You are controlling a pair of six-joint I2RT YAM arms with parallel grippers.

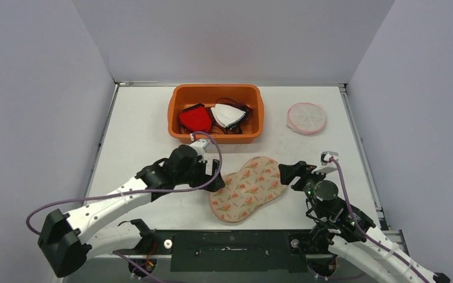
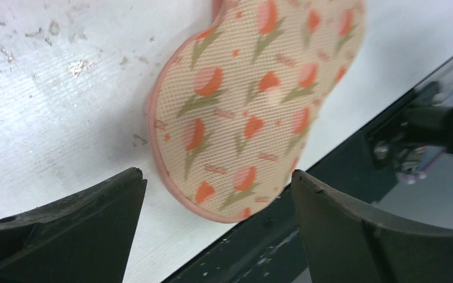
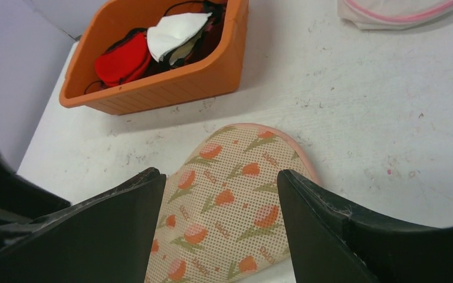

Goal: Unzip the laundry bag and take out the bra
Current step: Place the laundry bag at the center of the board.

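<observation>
**Two grippers, fingers apart, flank the laundry bag**

Both ends of the tulip-print laundry bag [image 1: 248, 188] have a gripper just beside them. The bag lies flat on the white table [image 1: 141, 130], close to the table's near edge. The left gripper [image 1: 217, 180] sits at the bag's left flank, and the right gripper [image 1: 286, 174] sits off its far-right end. Each wrist camera shows its own two fingers spread wide and holding nothing.

The bag is peanut-shaped with a pinched waist. From above, its long axis runs diagonally, one lobe pointing near-left toward the arm bases and the other far-right.

The left wrist view shows the mesh weave, the pink binding round the edge, and the near lobe reaching the table's lip above the dark frame [image 2: 354, 177]. The right wrist view looks along the far lobe to the orange basket [image 3: 171, 88] beyond, which holds a red garment [image 3: 121, 62] and a white garment [image 3: 174, 32]. A round mesh bag [image 1: 306, 117] lies well apart at far right. No view lets the zip or the bag's contents be made out.
</observation>
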